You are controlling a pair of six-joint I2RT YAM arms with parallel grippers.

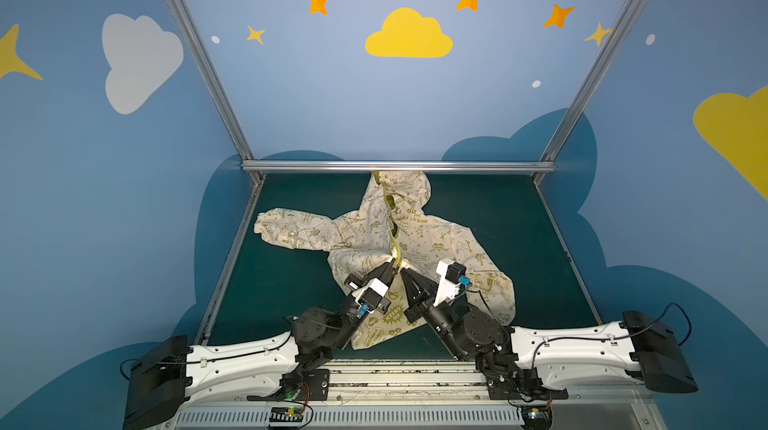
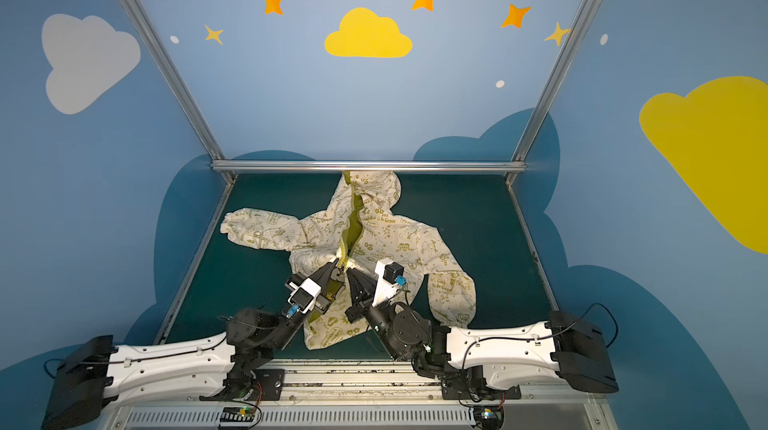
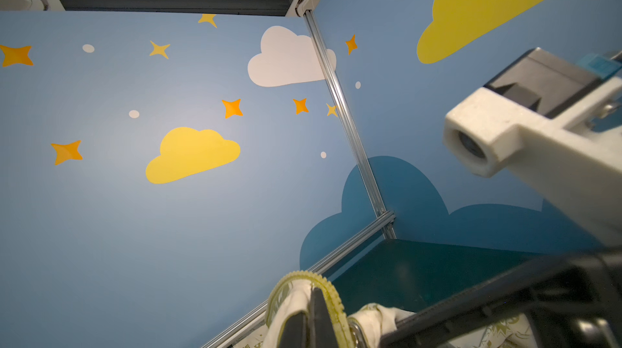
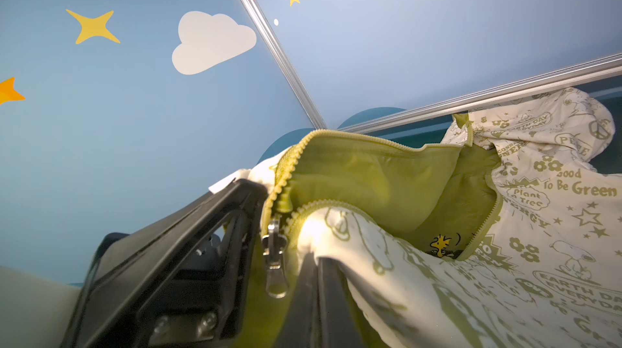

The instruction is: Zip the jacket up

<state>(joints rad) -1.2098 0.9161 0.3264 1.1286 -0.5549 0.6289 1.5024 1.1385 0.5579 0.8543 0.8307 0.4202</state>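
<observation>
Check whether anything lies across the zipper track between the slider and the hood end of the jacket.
Nothing visible does. Beyond the slider the two rows of teeth spread apart and run clear to the hood, only green lining between them. The left gripper and right gripper pinch the jacket beside the slider, not on the track.
</observation>
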